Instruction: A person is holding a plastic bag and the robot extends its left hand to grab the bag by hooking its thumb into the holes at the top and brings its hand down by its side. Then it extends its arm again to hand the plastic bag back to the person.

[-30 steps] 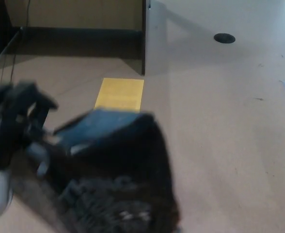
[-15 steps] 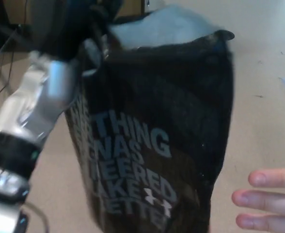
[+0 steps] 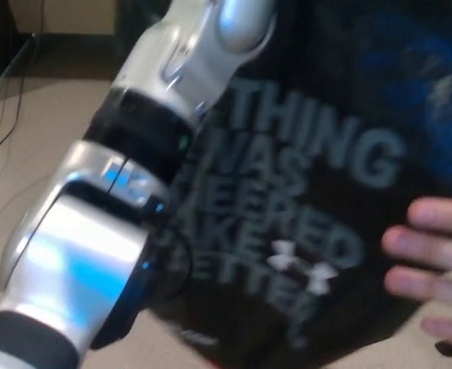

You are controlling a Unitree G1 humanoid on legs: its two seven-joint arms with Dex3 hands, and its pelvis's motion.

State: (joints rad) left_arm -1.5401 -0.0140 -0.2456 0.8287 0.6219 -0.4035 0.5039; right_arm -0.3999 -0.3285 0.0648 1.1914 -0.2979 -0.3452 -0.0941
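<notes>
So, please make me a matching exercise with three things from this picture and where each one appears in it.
Things:
1. robot's left arm
2. black bag
3. person's fingers

Places:
a. right edge of the picture
b. centre and upper right, showing grey letters
c. left side, running from the bottom corner to the top

Pairs: 1-c, 2-b, 3-a

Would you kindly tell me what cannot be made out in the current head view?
- Left hand: beyond the top edge; only the left arm shows.
- Bag handle holes: beyond the top edge.
- Bag lettering: motion-blurred, partly covered by the arm.
- Person's hand: cut by the right edge.
</notes>
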